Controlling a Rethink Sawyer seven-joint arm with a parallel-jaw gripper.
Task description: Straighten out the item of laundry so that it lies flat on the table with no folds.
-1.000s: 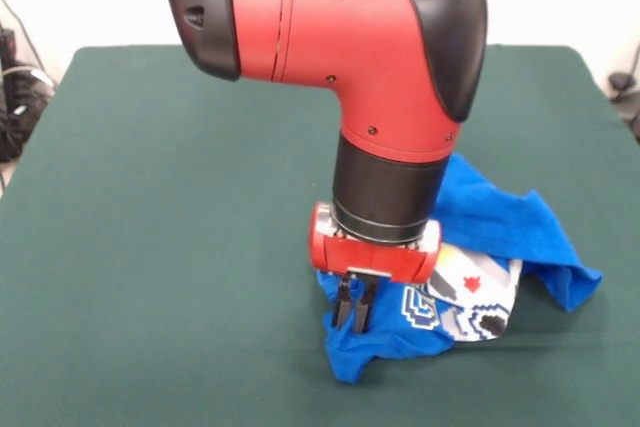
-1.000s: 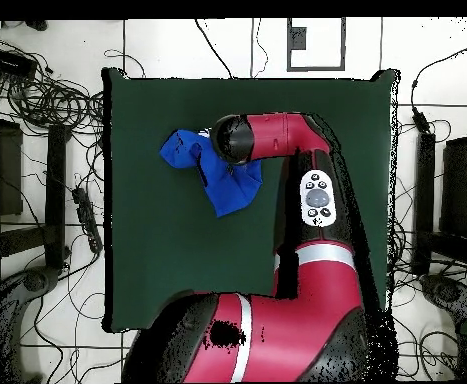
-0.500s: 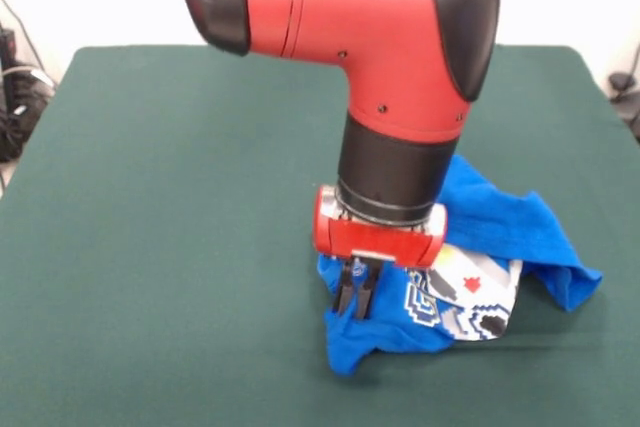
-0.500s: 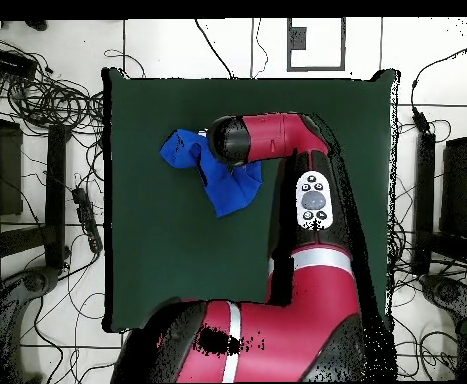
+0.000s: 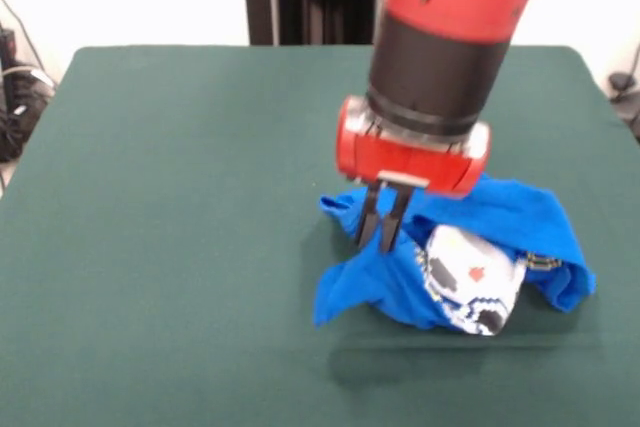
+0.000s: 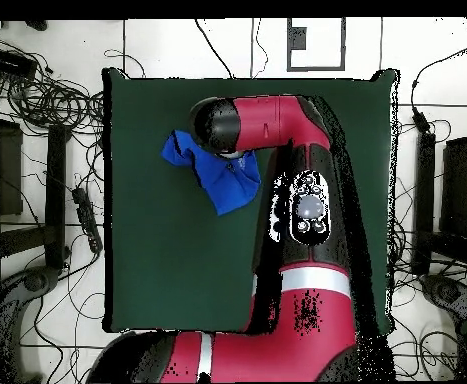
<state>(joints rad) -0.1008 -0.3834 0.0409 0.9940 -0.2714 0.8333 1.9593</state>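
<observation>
Currently gripper clamped on crumpled blue T-shirt, lifting fold; print lettering unreadable.

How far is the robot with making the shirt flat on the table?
Nothing looks finished yet: the blue T-shirt lies bunched on the green table, its print folded over. In hand: the gripper is shut on a fold of the shirt near its edge and holds it raised. Left to do: spread the cloth out and remove all folds.

No readable text or numbers; the print on the blue shirt shows pixel shapes only, no legible lettering.
</observation>
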